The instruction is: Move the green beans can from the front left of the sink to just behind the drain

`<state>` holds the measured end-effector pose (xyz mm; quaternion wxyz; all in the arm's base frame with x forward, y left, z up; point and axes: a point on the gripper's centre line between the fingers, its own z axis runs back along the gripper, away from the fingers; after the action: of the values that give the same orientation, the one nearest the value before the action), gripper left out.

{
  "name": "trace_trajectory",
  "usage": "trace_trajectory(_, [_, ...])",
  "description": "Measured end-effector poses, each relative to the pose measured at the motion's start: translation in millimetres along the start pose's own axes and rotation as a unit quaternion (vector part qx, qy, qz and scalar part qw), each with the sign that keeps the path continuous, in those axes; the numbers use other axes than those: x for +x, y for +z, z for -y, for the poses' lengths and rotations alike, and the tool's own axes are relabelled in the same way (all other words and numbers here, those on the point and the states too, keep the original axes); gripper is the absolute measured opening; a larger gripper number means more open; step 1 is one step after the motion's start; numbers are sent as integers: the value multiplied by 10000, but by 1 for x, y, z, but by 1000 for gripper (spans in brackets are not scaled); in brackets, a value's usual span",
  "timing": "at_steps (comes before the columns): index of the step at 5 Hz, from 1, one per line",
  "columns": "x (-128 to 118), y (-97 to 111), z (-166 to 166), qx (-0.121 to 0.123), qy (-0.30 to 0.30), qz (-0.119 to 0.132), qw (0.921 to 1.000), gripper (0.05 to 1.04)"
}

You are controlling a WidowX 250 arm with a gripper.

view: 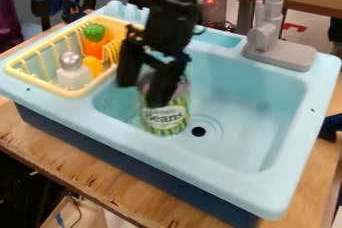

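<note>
sink (267, 117): beans can (165, 119) | tool (141, 94): fingers apart, by can | yellow rack (79, 92): orange toys (95, 48), silver-topped bottle (73, 77) | faucet (267, 34) behind

The word "Beans" runs in large letters across the pale label (165, 117) on the front of a green can (162, 129), just left of the drain hole (198, 131) in the sink (257, 189).

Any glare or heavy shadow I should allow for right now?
Camera view: soft light on the sink, with gentle shading inside its basin; a small bright glint on the silver ball in the rack; the black gripper reads mostly as a dark shape across part of the can; deep darkness below the table at lower left.
</note>
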<state>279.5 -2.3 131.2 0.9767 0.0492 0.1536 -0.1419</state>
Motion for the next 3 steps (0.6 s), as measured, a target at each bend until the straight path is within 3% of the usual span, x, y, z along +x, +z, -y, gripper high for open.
trace_trajectory(1, [22, 19, -2, 169, -92, 1016, 9946, 1001])
trace_trajectory(2, [30, 36, -5, 249, 39, 1426, 9895, 1001])
trace_trajectory(3, [37, 31, -5, 213, -8, 1418, 9897, 1001])
